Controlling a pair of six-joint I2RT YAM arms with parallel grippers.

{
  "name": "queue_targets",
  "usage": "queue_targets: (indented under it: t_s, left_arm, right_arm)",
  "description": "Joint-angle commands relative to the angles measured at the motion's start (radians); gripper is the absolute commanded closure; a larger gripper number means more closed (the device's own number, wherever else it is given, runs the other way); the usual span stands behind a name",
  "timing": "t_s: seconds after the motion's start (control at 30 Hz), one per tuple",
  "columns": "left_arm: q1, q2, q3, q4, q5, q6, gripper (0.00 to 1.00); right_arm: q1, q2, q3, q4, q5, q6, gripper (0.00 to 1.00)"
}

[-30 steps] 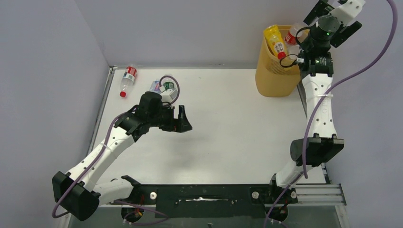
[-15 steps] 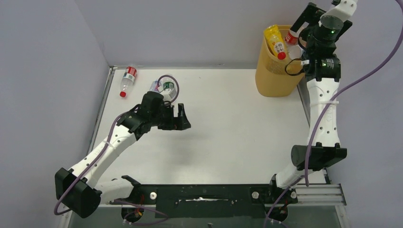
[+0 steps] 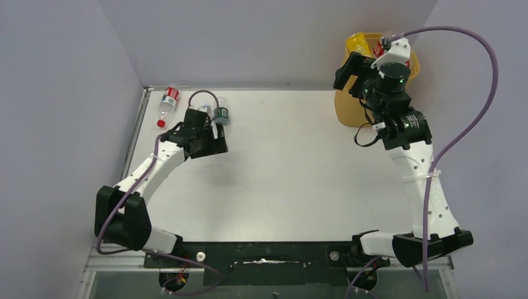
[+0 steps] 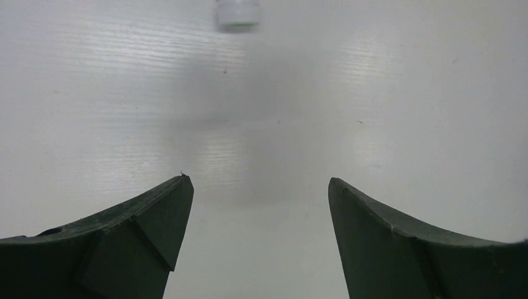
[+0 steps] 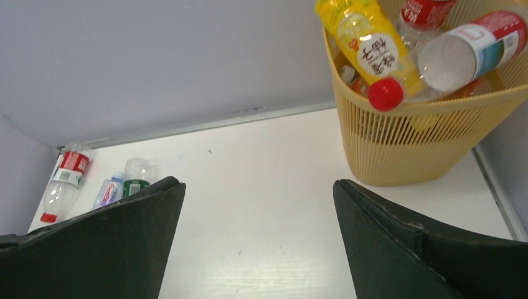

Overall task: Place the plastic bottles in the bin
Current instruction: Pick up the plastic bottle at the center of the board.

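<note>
The bin (image 5: 411, 143) stands at the far right corner of the table (image 3: 299, 174), heaped so full that a yellow bottle (image 5: 367, 47) pokes above its rim. Three bottles lie well apart from the bin, along the back edge to its left: red-labelled (image 3: 167, 103), green-labelled (image 3: 220, 114) and blue-labelled (image 5: 109, 190). The left gripper (image 4: 258, 180), spread wide and empty, hangs low near them, probably lining up a pick. The right gripper (image 5: 258, 182), equally wide and empty, hovers just beside the bin.

left gripper (image 4: 258, 182) — spread wide | right gripper (image 5: 258, 184) — spread wide
</note>
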Motion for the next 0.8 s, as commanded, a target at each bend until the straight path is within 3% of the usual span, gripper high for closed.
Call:
queue_targets:
  t_s: [0.0,0.3,0.53,0.77]
  left_arm:
    - [0.014,0.081,0.065,0.106,-0.11,0.042,0.23]
    - [0.018,0.219,0.084,0.258,-0.215,0.056,0.4]
    - [0.014,0.31,0.128,0.369,-0.219,0.082,0.4]
    - [0.009,0.422,0.186,0.372,-0.256,0.097,0.37]
  right_arm:
    - [0.034,-0.086,-0.077,-0.026,-0.027,0.056,0.07]
    - [0.109,-0.163,-0.206,-0.038,-0.027,0.096,0.1]
    - [0.133,-0.195,-0.232,-0.051,-0.022,0.106,0.1]
    - [0.147,-0.227,-0.257,-0.078,-0.014,0.112,0.11]
